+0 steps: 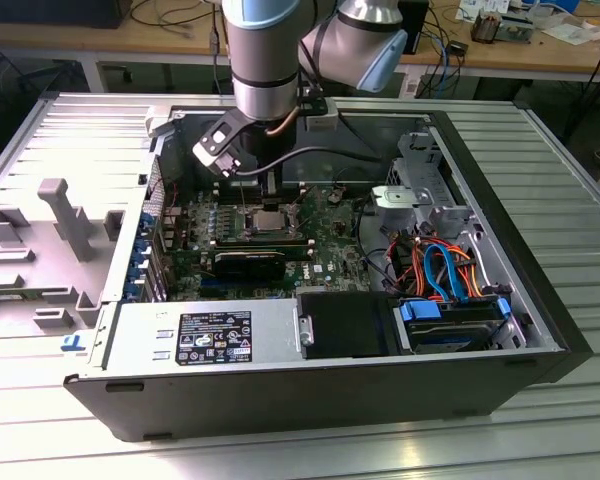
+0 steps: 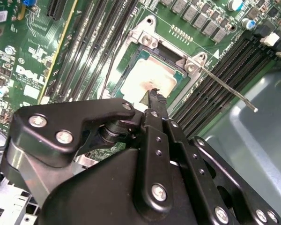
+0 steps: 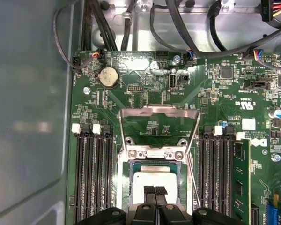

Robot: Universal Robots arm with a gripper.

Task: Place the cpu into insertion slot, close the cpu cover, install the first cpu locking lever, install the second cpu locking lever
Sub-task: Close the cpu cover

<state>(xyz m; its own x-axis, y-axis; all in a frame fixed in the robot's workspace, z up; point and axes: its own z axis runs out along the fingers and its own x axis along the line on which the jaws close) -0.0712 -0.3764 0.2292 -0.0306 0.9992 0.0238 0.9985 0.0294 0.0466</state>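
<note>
First wrist view showed closed, empty fingers (image 3: pixel 150 193) over the cpu (image 3: pixel 154 179) seated in the insertion slot (image 3: pixel 154 153), cpu cover (image 3: pixel 159 111) not yet closed.

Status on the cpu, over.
Shut gripper over cpu, tips at its top. Chip sits in slot. Open cover hinged back, lever unlatched.

Shows the cpu (image 3: pixel 152 179) lying flat in the insertion slot (image 3: pixel 153 153), the gripper (image 3: pixel 155 193) right over its silver top with black tips pressed together. Shows the cpu cover (image 3: pixel 157 110) swung open off the slot, green circuit board (image 3: pixel 215 89) seen through its window, long memory slots (image 3: pixel 91 173) flanking.
</note>
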